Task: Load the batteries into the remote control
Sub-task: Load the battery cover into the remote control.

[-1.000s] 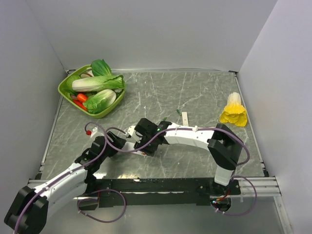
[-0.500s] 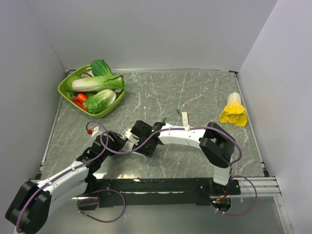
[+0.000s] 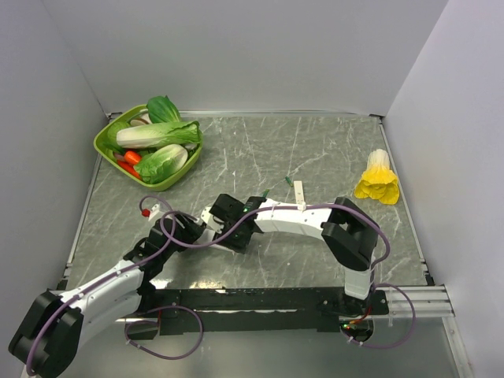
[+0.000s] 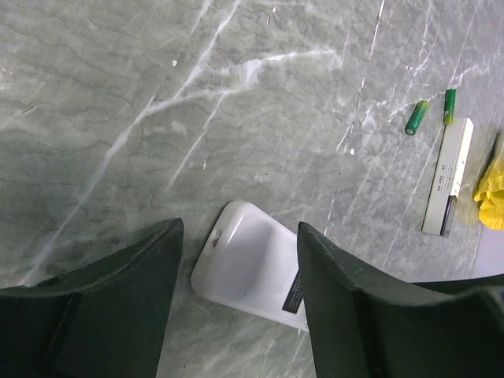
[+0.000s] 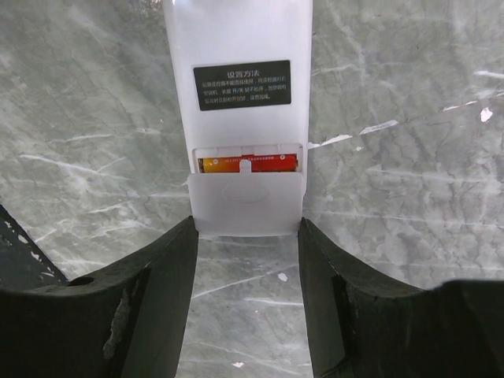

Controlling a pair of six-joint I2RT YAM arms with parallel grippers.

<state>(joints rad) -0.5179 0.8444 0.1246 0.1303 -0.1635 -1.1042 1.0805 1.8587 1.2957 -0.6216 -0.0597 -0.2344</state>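
My left arm (image 3: 104,288), white shells with black joints, purple cable (image 3: 163,228) looped along it, my right arm (image 3: 295,220) alike, black fingers (image 5: 153,307).

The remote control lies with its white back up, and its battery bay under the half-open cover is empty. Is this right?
Not quite: the bay is not empty. The remote control does lie with its white back up, but the right wrist view shows an orange-red battery in the gap above the half-open cover.
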